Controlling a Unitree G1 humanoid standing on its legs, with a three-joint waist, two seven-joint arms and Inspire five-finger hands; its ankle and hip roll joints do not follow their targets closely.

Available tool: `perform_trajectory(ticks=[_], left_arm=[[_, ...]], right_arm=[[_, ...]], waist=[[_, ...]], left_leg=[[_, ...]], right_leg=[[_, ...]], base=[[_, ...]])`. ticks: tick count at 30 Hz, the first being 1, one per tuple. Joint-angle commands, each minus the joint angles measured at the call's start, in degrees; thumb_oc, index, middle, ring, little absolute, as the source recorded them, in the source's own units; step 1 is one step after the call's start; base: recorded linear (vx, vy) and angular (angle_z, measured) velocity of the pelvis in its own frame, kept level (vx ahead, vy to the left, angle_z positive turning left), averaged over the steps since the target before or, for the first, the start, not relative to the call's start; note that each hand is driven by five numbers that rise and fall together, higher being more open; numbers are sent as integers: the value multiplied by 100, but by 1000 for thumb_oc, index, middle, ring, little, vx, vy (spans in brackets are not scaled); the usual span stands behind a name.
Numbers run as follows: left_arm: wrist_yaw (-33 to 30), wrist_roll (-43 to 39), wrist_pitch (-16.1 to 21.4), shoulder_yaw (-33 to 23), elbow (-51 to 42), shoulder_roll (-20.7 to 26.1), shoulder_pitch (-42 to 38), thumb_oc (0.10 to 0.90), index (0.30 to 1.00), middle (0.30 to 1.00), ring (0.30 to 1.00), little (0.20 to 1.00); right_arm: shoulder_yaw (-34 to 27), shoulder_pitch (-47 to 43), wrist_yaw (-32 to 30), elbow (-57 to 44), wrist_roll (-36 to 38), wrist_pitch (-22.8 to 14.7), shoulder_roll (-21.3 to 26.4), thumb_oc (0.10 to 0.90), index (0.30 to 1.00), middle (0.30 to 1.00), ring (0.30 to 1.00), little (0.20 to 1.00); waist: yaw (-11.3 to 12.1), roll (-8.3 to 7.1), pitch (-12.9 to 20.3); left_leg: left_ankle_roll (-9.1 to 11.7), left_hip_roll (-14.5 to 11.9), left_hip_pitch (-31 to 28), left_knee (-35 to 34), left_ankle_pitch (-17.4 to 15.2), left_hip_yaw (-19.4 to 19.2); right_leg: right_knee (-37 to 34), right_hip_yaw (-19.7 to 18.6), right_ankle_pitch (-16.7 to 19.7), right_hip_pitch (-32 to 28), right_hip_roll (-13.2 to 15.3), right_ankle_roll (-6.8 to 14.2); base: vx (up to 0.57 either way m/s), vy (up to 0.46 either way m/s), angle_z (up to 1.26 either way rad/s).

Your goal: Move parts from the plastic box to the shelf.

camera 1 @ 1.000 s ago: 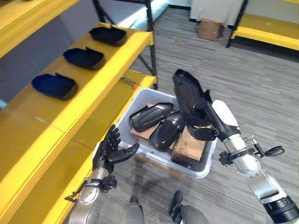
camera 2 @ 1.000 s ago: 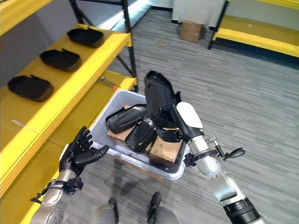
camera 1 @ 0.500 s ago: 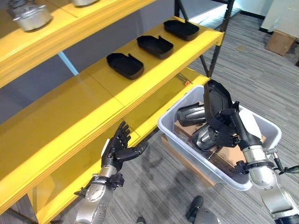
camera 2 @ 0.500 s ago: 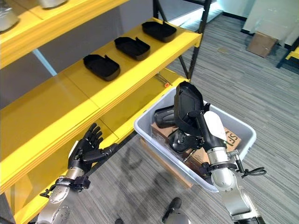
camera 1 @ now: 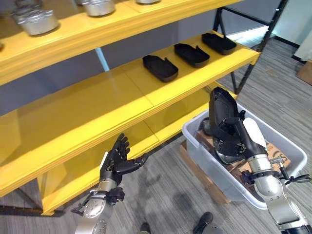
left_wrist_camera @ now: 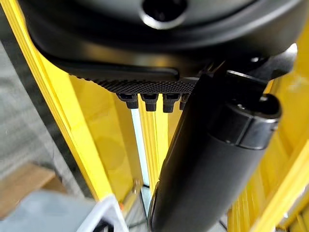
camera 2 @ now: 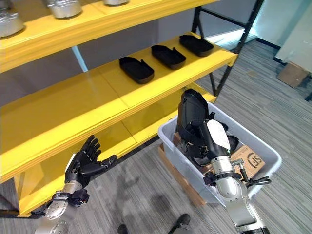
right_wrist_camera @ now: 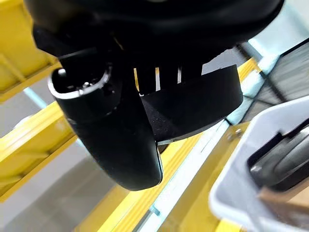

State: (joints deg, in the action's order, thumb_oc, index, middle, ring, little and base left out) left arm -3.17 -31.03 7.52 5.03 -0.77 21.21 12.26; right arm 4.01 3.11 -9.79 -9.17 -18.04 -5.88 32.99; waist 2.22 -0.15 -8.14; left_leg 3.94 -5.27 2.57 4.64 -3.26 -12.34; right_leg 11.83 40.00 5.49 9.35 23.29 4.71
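So I'm swinging round to face the yellow shelf [camera 1: 146, 92] now, my right hand [camera 1: 233, 139] still clenched around a black plastic part [camera 1: 220, 108], holding it upright just above the plastic box [camera 1: 292, 151]. Three parts [camera 1: 160, 68] are already lying on the middle shelf, so this one's looking ready to go beside them; my left hand [camera 1: 116, 162] is hanging with fingers released near the lower shelf.

Shelf [camera 1: 97, 105] on the left, plastic box [camera 1: 207, 158] on the floor right of it, just in front of the shelf's edge. Three parts [camera 1: 160, 68] sit in a row on the middle shelf board, toward its far end. Metal pots [camera 1: 35, 20] on the board above. More parts [camera 2: 229, 142] and a cardboard box [camera 2: 249, 161] lie in the plastic box.
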Motion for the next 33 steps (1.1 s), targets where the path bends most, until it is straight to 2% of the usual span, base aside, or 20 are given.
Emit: perform_trajectory(ticks=[1,2,3,4,5,6,12,17,19,22,23,27,33], left_arm=[[-52,172,672,-452,-668,339,-321,900,1000,1000,1000,1000],[-59,123,697,-342,-620,386,-421,900,1000,1000,1000,1000],[-58,122,702,-341,-610,385,-433,900,1000,1000,1000,1000],[-37,150,712,-296,-575,415,-474,900,1000,1000,1000,1000],[6,168,725,-199,-547,449,-543,900,1000,1000,1000,1000],[49,195,721,-163,-542,461,-589,900,1000,1000,1000,1000],[109,235,745,-2,-448,459,-728,900,1000,1000,1000,1000],[70,239,782,-63,-475,420,-637,900,1000,1000,1000,1000],[25,249,783,-91,-463,389,-619,900,1000,1000,1000,1000],[20,218,788,-90,-458,340,-589,900,1000,1000,1000,1000],[57,183,777,-109,-472,326,-499,900,1000,1000,1000,1000],[58,114,743,-104,-522,316,-418,900,1000,1000,1000,1000],[24,98,725,-84,-586,300,-455,900,1000,1000,1000,1000]], right_arm=[[-133,-722,-265,-439,-154,-501,42,400,300,300,300,300],[-169,-705,-266,-403,-140,-500,49,400,300,300,300,300],[-171,-713,-267,-399,-140,-501,51,400,300,300,300,300],[-202,-684,-281,-405,-123,-536,54,400,300,300,300,300],[-239,-647,-307,-382,-98,-564,71,400,300,300,300,300],[-284,-616,-316,-376,-94,-586,93,400,300,300,300,300],[-470,-398,-371,-425,-6,-701,91,400,300,300,300,300],[-465,-332,-369,-436,19,-742,101,400,300,300,300,300],[-456,-283,-342,-450,16,-742,113,400,300,300,300,300],[-470,-272,-328,-457,48,-751,129,400,300,300,300,300],[-530,-209,-306,-485,76,-766,161,400,300,300,300,300],[-637,-107,-315,-591,127,-805,198,400,300,300,300,300],[-768,-85,-361,-773,100,-872,279,400,300,300,300,300]], waist=[[-106,-106,66],[-379,-72,-40],[-337,-77,-23],[-437,-42,-74],[-569,-11,-130],[-592,-30,-148],[-771,-138,-270],[-781,-195,-237],[-749,-267,-188],[-769,-271,-100],[-756,-255,-4],[-758,-208,134],[-749,-163,197]], left_leg=[[-675,547,-110,-203,-515,233],[-729,623,-105,-181,-415,398],[-728,620,-82,-186,-408,354],[-743,644,-101,-183,-357,493],[-777,675,-177,-223,-351,745],[-787,698,-200,-226,-351,817],[-806,824,-254,-26,-462,1166],[-780,828,-375,39,-574,1230],[-705,798,-487,88,-656,1278],[-657,700,-577,53,-657,1286],[-596,589,-658,-24,-648,1306],[-495,410,-777,-165,-594,1391],[-301,133,-842,-217,-495,1481]], right_leg=[[-160,-1282,-13,-921,59,508],[-21,-2321,-95,-605,-323,318],[22,-2379,-104,-529,-322,310],[165,-2896,-249,-318,-644,228],[381,-3587,-627,-64,-1185,139],[402,-3773,-744,36,-1383,111],[215,-4375,-618,407,-1846,181],[-61,-4570,-414,439,-1955,230],[-133,-4507,-450,333,-1944,217],[-181,-4524,-490,191,-1989,187],[-245,-4430,-558,79,-2010,153],[-287,-4246,-699,-101,-2063,78],[-178,-4004,-957,-194,-2164,-76]], base=[[15,208,93],[-11,142,102],[7,202,92],[69,122,91],[106,130,64],[97,76,80],[65,-19,48],[86,-81,11],[128,-178,-2],[107,-151,6],[94,-109,17],[137,-186,18],[70,-151,23]])
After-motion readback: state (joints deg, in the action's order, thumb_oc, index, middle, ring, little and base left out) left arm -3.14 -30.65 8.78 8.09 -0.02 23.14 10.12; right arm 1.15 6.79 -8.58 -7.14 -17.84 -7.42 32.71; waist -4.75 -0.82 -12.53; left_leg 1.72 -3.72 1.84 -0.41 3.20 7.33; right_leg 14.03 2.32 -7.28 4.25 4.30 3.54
